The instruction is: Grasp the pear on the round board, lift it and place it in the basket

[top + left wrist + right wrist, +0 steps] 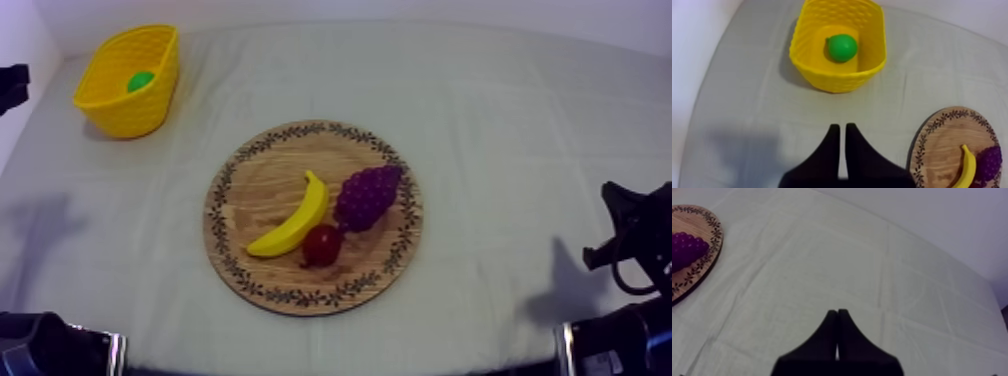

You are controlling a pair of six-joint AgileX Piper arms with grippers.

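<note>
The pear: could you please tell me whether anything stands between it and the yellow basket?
Nothing visible does: the pear already lies inside the yellow basket, and the left gripper hangs short of it, fingers together.

Banana (293, 217) lay diagonal, tips at 1 and 7 o'clock. Grapes (367, 195) sat just beside it at its 3 o'clock. Small red fruit (321, 244) was at banana's 5 o'clock, against grapes' lower end. Grey-white cloth (500, 120) underneath, faintly creased.

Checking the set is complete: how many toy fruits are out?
4: the banana, bunch of grapes and small red fruit on the wooden board; the pear in the yellow basket.
</note>
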